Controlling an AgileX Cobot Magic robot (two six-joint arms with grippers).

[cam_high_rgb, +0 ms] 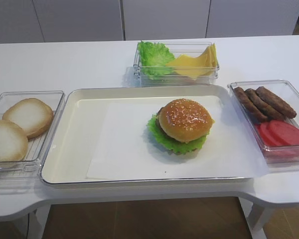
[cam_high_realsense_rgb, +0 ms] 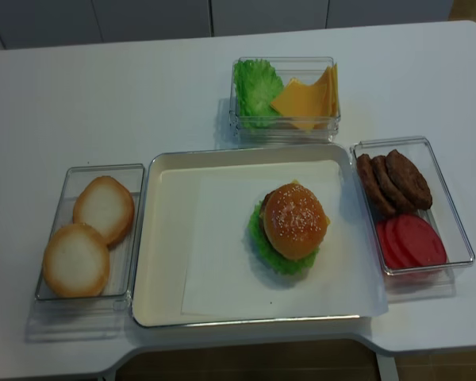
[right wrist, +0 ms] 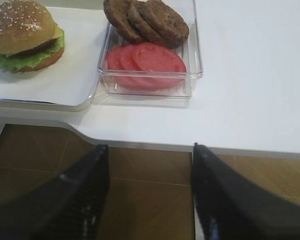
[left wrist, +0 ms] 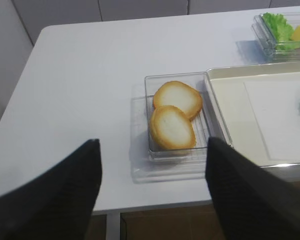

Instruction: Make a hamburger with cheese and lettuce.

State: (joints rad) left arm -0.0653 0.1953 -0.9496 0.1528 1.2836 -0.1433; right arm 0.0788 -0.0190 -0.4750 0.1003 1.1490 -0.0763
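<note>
I have both claws pulled back off the table's near edge, hanging over the floor. The right gripper (right wrist: 150, 195) has its two black fingers spread wide with nothing between them; the left gripper (left wrist: 152, 190) is spread the same way, also empty.

From the right claw, the glossy, sesame-speckled hamburger (right wrist: 26, 35) lies ahead and well off to the left, sitting on the white paper sheet (cam_high_rgb: 139, 149) inside the cream tray (cam_high_rgb: 74, 134). From the left claw it is far to the right, mostly out of that wrist view. I judge the right arm the nearer one if anything needs a nudge. The stack is round, so it has no long axis to line up on.

The ruffled light-green lettuce (cam_high_rgb: 162, 135) frills out under the dark patty, wider than it all round. A corner of the thin yellow cheese (cam_high_rgb: 210, 121) pokes out beneath the domed bun on the far side from the left claw. The stack looks complete and upright, so I take the task as essentially done.

Straight ahead of the right claw is the clear plastic box (right wrist: 195, 55) with rough brown patties (right wrist: 147, 20) and smooth red tomato slices (right wrist: 150, 60). Ahead of the left claw, two pale flat-faced bun halves (left wrist: 174, 117) lie in another clear box.
</note>
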